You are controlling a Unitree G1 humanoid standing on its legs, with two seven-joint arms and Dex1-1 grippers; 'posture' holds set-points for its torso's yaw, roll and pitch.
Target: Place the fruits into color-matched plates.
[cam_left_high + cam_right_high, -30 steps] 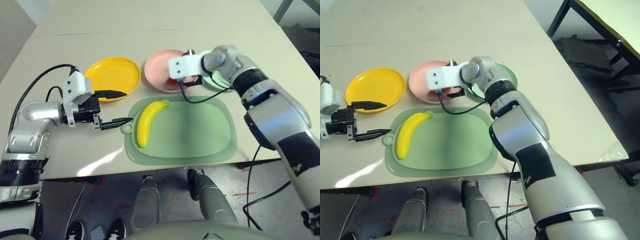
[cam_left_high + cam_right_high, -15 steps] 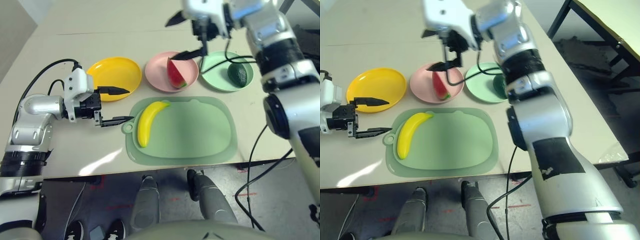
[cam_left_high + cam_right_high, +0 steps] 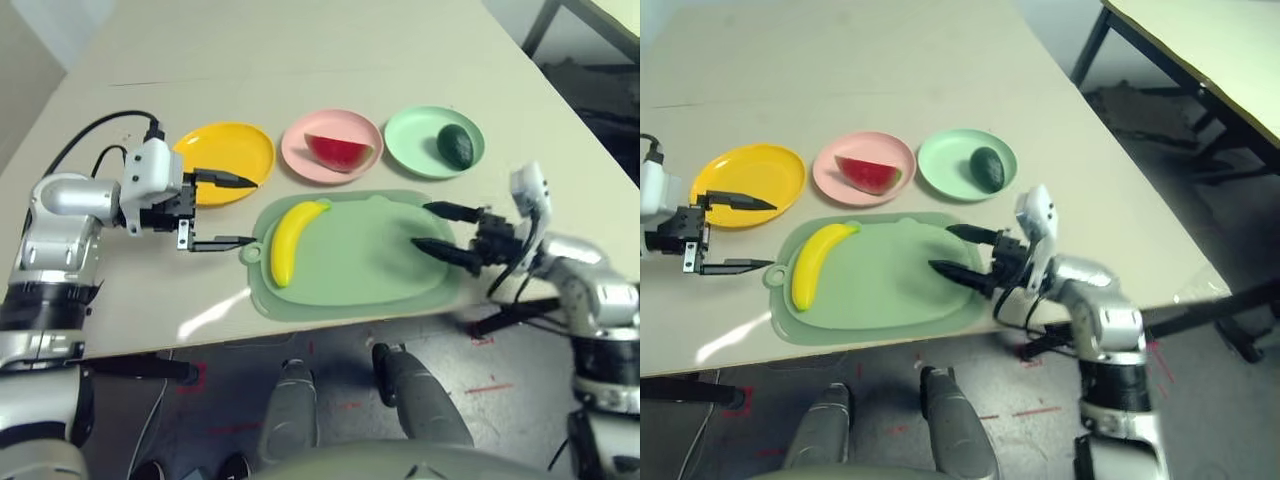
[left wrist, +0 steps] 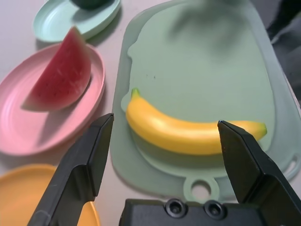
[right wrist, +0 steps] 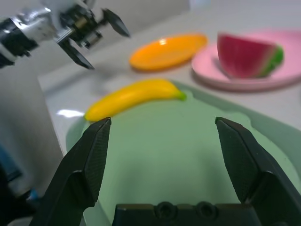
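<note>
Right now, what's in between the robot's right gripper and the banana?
Just a bare stretch of the green mat lies between the right gripper and the banana. The left eye view shows that.

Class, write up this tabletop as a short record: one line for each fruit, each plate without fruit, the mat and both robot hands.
Banana: on the mat, near its looped end
Watermelon wedge: on the pink plate
Avocado: on the mint green plate
Yellow plate: no fruit on it
Mat: pale green, rounded, holding the banana
Left hand: open, holding nothing, beside the mat's looped end
Right hand: open, holding nothing, over the mat's right part
</note>
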